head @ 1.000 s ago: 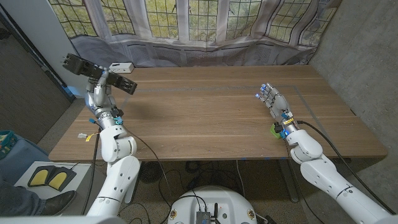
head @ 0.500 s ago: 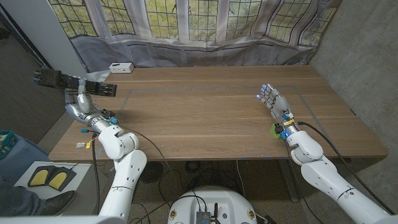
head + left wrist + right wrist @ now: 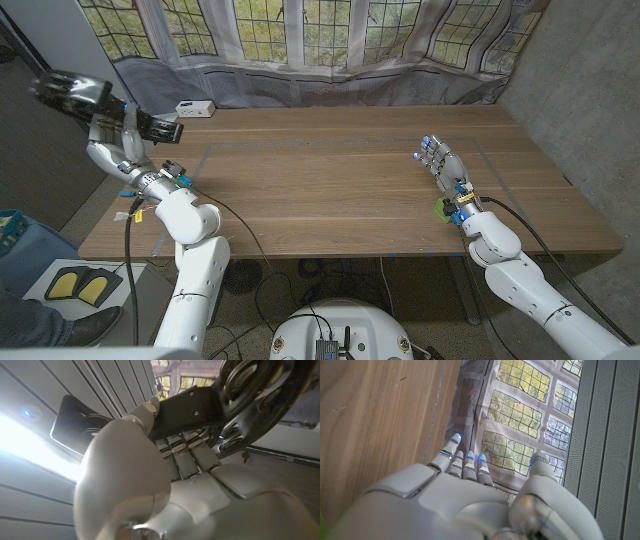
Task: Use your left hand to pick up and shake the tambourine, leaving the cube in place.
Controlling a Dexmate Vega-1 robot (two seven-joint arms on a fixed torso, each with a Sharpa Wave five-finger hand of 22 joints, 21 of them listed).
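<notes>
Black tambourine sits gripped in your left hand, raised beyond the table's left edge. Your right hand stands fingers spread beside the green cube.

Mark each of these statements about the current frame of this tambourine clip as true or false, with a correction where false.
1. The left hand holds the tambourine up off the table. True.
2. The tambourine lies on the wooden table. False: it is in the air past the table's left edge, gripped by the left hand's fingers.
3. The right hand holds nothing. True: its fingers are apart over the table's right part.
4. The white cube is in the right hand. False: it sits on the table near the far left corner, untouched.
5. The right hand is closed around a drumstick. False: it holds nothing.
</notes>
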